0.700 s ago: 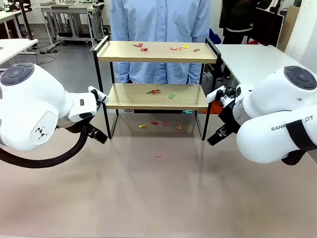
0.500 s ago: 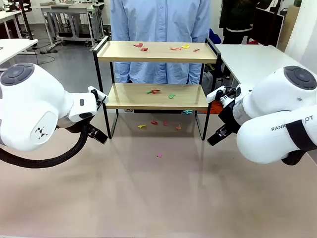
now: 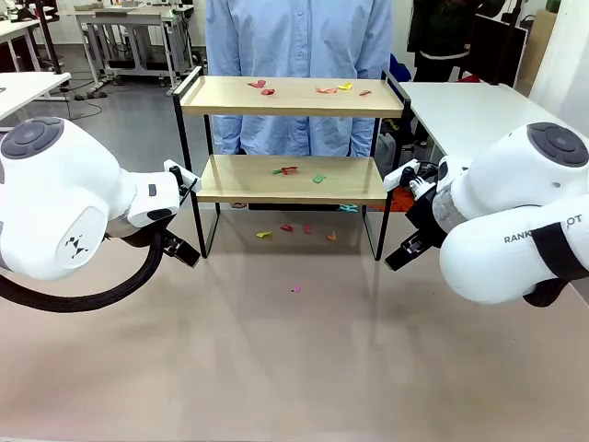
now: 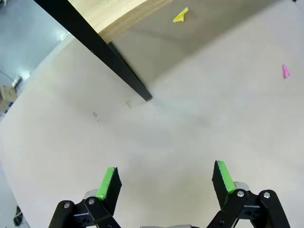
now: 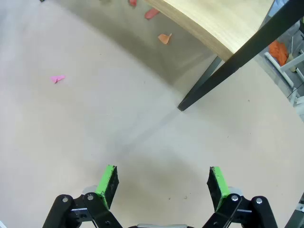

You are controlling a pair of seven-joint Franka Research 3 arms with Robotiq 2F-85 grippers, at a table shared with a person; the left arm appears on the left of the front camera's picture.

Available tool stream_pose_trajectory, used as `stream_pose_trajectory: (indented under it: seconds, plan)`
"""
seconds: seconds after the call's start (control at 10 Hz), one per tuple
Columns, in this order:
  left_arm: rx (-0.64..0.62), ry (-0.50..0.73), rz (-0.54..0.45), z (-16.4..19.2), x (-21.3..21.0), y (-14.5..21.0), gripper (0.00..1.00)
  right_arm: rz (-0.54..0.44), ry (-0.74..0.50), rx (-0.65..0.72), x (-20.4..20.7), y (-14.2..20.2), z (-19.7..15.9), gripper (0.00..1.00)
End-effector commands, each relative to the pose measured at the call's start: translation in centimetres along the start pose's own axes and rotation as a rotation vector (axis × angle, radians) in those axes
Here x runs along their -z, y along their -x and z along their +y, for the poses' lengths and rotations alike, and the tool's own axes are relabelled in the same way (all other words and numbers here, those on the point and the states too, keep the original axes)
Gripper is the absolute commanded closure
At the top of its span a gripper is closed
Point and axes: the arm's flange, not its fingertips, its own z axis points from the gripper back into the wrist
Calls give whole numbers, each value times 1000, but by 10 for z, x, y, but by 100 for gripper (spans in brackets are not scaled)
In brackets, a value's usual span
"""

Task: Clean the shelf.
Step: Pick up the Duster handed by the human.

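The shelf (image 3: 290,97) stands ahead of and between both end effectors. It has two smooth, light wooden boards in a thin black square-section frame.

Left end effector (image 4: 166,178): jaws spread wide, gripping nothing. The near left leg (image 4: 124,76) meets the table ahead of its fingertips.

Right end effector (image 5: 163,181): jaws spread wide, gripping nothing. The near right leg (image 5: 209,83) meets the table ahead of it.

Open, matte beige table (image 3: 294,368) lies between and just ahead of the green pads (image 4: 108,183). Small crumpled paper scraps (image 3: 296,288) dot both boards and the table beyond.
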Motion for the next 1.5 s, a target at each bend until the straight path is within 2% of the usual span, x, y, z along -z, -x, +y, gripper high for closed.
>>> stream_pose_trajectory:
  seconds: [0.0,0.1,0.2,0.4,0.6,0.8,0.9,1.0,1.1,1.2,1.4]
  plan:
    - [1,0,0,0,0,0,0,0,0,1,0,0,0,0]
    - [0,0,0,0,0,0,0,0,0,0,0,0,0,0]
    - [27,71,-36,3,-20,-8,0,-30,1,10,-12,-14,-7,0]
    - [55,204,-42,24,-65,-33,0,-97,-39,54,-59,-34,-44,0]
    - [83,327,-61,60,-104,-48,0,-142,-131,76,-100,-36,-89,0]
    - [180,457,-70,108,-121,-50,0,-189,-244,20,-123,-21,-143,0]
    - [286,551,-88,133,-116,-48,0,-211,-296,-33,-121,-9,-169,0]
    - [415,648,-157,156,-104,-43,0,-263,-347,-129,-117,5,-190,0]
    - [505,693,-242,175,-89,-35,0,-306,-376,-233,-110,20,-207,0]
    - [540,692,-280,190,-69,-27,0,-372,-400,-297,-100,32,-221,0]
    - [617,739,-459,202,-45,-12,0,-457,-419,-349,-83,43,-233,0]
